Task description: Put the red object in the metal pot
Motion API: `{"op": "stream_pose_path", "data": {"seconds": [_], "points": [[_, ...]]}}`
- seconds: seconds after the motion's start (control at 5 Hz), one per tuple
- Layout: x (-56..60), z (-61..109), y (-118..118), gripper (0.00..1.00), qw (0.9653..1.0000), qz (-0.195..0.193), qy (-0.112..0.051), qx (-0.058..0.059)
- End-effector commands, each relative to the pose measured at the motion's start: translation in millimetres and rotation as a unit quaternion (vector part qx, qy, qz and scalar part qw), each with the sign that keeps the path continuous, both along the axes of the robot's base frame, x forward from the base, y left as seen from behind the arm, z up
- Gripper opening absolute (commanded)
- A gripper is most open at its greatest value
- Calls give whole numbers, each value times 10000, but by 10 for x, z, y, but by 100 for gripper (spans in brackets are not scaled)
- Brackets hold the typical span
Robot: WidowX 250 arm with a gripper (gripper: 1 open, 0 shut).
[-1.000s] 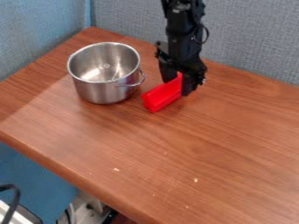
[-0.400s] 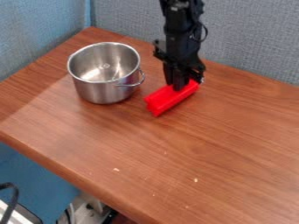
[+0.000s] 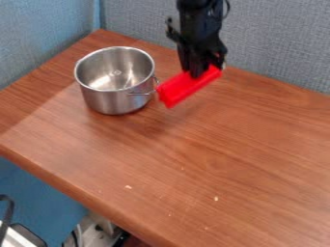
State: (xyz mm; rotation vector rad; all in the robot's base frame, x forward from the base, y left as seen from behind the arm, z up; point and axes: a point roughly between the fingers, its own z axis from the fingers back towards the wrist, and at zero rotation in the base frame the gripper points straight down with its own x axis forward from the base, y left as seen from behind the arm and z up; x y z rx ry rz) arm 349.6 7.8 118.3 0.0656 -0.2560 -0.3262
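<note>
Gripper [image 3: 200,68] w/ jaws closed on upper end of red object [image 3: 187,88], a bright long block, tilted, lifted beside metal pot [image 3: 116,81].

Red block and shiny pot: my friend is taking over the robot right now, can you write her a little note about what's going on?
Gripper: shut on the red block, holding it by its upper end; the block hangs tilted, clear of the wooden table.
Metal pot: upright on the table, to the block's left in the camera view, with nothing inside that I can see.
Done: the block is picked up.
Left: carry it over the pot's opening, lower it in and let go. It looks about as long as the pot is wide, so it will probably go in at a tilt.
</note>
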Motion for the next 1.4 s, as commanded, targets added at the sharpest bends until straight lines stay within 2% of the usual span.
{"op": "stream_pose_path", "data": {"seconds": [0.0, 0.2, 0.4, 0.6, 0.8, 1.2], "points": [[-23, 495, 105, 0, 9982, 10, -590, 78], [-84, 686, 283, 0, 9970, 217, -741, 108], [-253, 718, 465, 0, 9969, 303, -712, 165], [-375, 678, 421, 0, 9975, 231, -652, 109], [-644, 678, 257, 0, 9980, -56, -624, 51], [-478, 408, 505, 0, 9984, 269, -497, -50]]}}
